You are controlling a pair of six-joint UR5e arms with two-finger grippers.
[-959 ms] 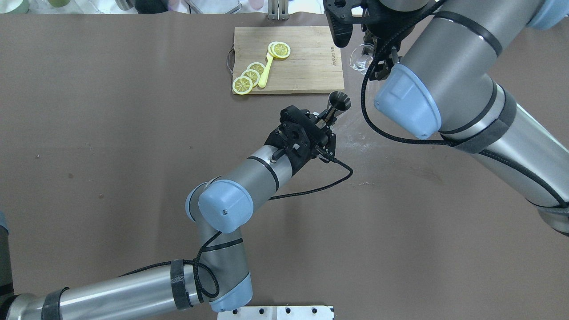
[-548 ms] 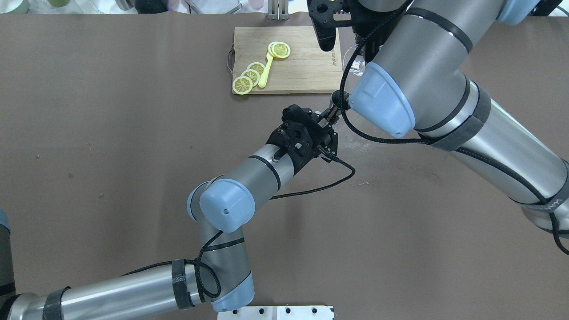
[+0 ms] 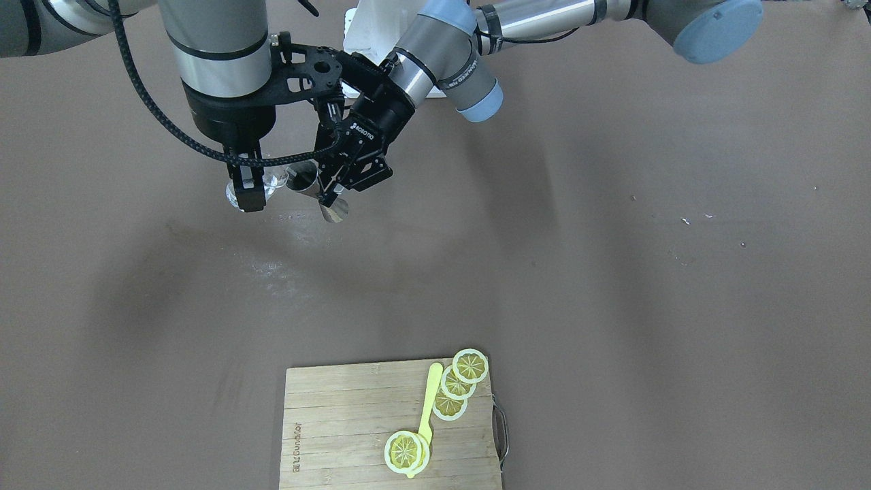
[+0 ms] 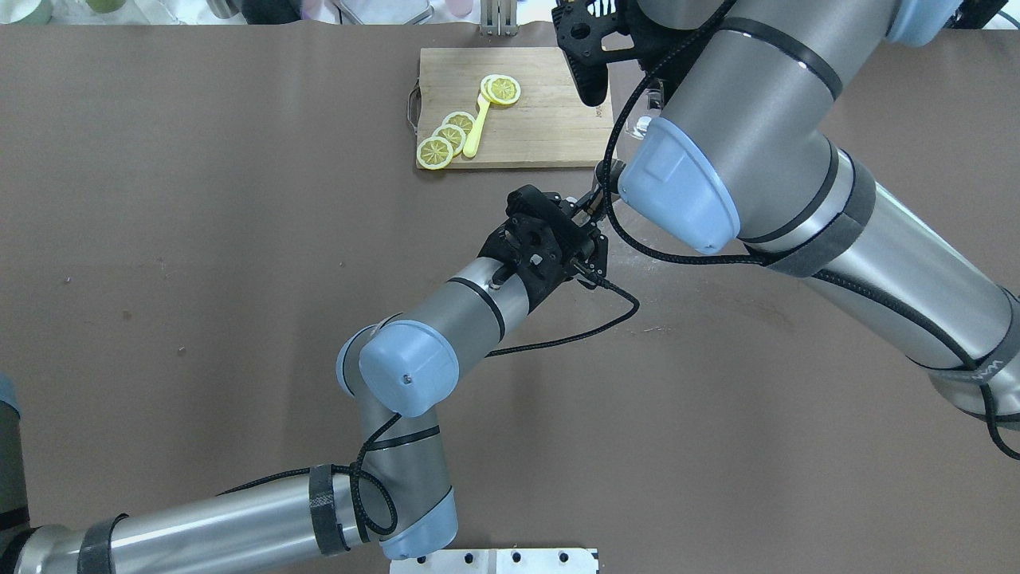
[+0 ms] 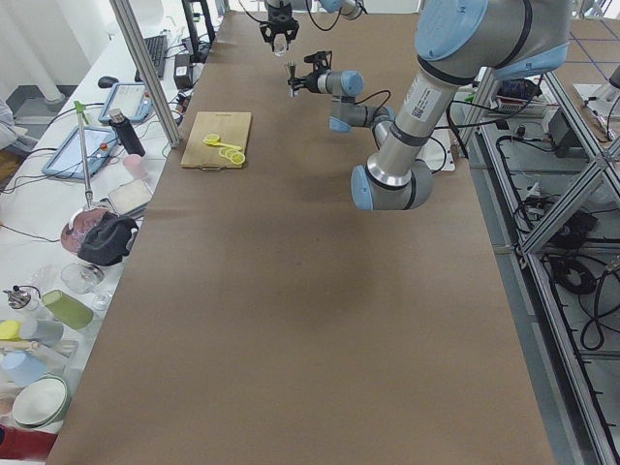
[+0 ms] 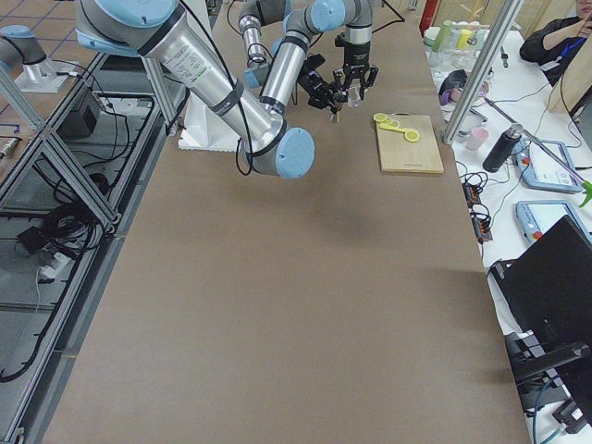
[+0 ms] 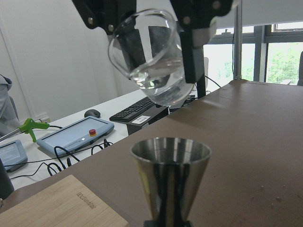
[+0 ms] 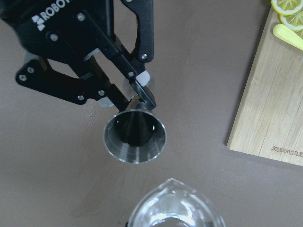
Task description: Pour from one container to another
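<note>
The steel jigger (image 3: 318, 193) is held at its narrow waist, above the table, with my left gripper (image 3: 326, 197) shut on it. From the right wrist view its open mouth (image 8: 135, 137) faces up, with the left gripper (image 8: 137, 97) behind it. My right gripper (image 3: 253, 189) is shut on the clear glass cup (image 3: 271, 181). In the left wrist view the glass cup (image 7: 152, 61) hangs tilted just above and beyond the jigger (image 7: 170, 163), with a little clear liquid in its base. In the overhead view my right arm's wrist hides most of both.
A wooden chopping board (image 4: 550, 119) with lemon slices (image 4: 448, 135) and a yellow utensil (image 4: 476, 127) lies at the far side, just beyond the grippers. Bare brown table (image 4: 199, 239) stretches to either side. A white mount plate (image 4: 494, 560) sits at the near edge.
My right arm has swung left a little; its wrist now covers the jigger in the overhead view. The left arm has hardly moved.
</note>
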